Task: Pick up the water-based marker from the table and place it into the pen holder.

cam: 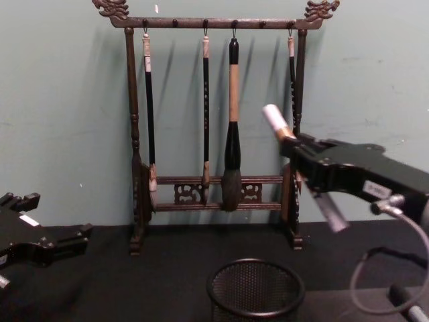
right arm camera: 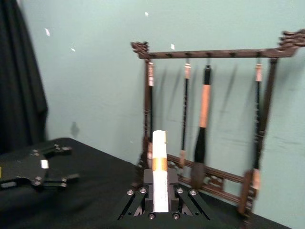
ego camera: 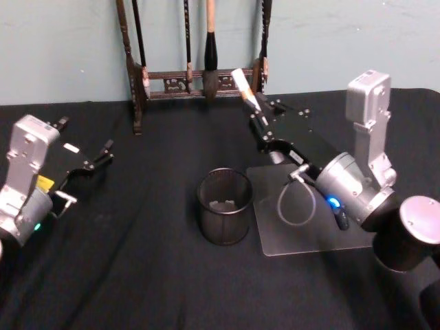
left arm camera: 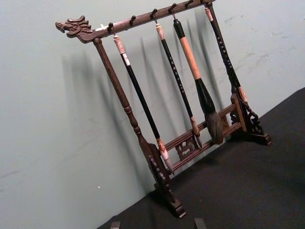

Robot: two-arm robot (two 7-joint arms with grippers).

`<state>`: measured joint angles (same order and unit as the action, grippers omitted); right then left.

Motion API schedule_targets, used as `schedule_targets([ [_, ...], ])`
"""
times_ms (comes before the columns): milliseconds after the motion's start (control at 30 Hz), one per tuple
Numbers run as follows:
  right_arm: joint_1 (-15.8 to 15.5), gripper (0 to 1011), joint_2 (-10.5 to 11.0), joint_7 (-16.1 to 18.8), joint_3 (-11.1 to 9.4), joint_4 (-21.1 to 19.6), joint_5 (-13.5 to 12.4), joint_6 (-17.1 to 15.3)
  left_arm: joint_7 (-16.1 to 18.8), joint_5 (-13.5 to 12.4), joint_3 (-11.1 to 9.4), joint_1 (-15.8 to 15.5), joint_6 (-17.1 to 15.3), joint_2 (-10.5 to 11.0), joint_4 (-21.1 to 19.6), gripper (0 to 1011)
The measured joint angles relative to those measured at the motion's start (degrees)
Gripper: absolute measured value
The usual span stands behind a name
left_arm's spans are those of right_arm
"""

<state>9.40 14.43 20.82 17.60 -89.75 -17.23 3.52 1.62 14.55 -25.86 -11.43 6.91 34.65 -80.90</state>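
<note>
The black-clothed table (ego camera: pixel 137 275) carries the tall wooden brush rack (cam: pixel 214 22) at the back and the pen holder (ego camera: pixel 221 227) near the middle, upright and open-mouthed. The left gripper (ego camera: pixel 86 175) rests low at the table's left with its fingers spread, holding nothing. The right gripper (ego camera: pixel 256 111) is raised beyond the holder and to its right, just in front of the rack, its fingers pressed onto the water-based marker (ego camera: pixel 242 81). The marker is off the table, gripped around its middle and tilted, with both ends sticking out.

The carry to the holder looks like the step in hand. Risks: the slanted marker could catch the holder's rim and tip the cup, a wide swing could knock the hanging brushes, or a release short of the mouth could drop the marker beside it.
</note>
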Motion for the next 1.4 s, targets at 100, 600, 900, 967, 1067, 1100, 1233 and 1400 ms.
schedule_targets([
  [100,0.53,181,-0.55,0.98,1.25,0.98,-0.65,1.13,0.00,0.00,0.00,0.00,0.00,0.00,0.00,1001],
  [600,2.16,181,-1.12,3.16,5.73,4.31,-2.52,0.82,0.00,0.00,0.00,0.00,0.00,0.00,0.00,1001],
  [900,2.56,181,-1.11,3.10,7.08,5.60,-2.80,-0.39,0.00,0.00,0.00,0.00,0.00,0.00,0.00,1001],
  [967,2.66,181,-1.11,2.97,7.37,5.85,-2.82,-0.71,0.00,0.00,0.00,0.00,0.00,0.00,0.00,1001],
  [1067,2.86,181,-1.12,2.82,7.67,6.23,-2.83,-1.07,0.00,0.00,0.00,0.00,0.00,0.00,0.00,1001],
  [1100,2.93,181,-1.13,2.76,7.80,6.40,-2.83,-1.22,0.00,0.00,0.00,0.00,0.00,0.00,0.00,1001],
  [1233,3.01,181,-1.16,2.57,8.02,6.71,-2.83,-1.50,0.00,0.00,0.00,0.00,0.00,0.00,0.00,1001],
  [1400,3.04,181,-1.15,2.27,8.34,6.98,-2.77,-1.92,0.00,0.00,0.00,0.00,0.00,0.00,0.00,1001],
])
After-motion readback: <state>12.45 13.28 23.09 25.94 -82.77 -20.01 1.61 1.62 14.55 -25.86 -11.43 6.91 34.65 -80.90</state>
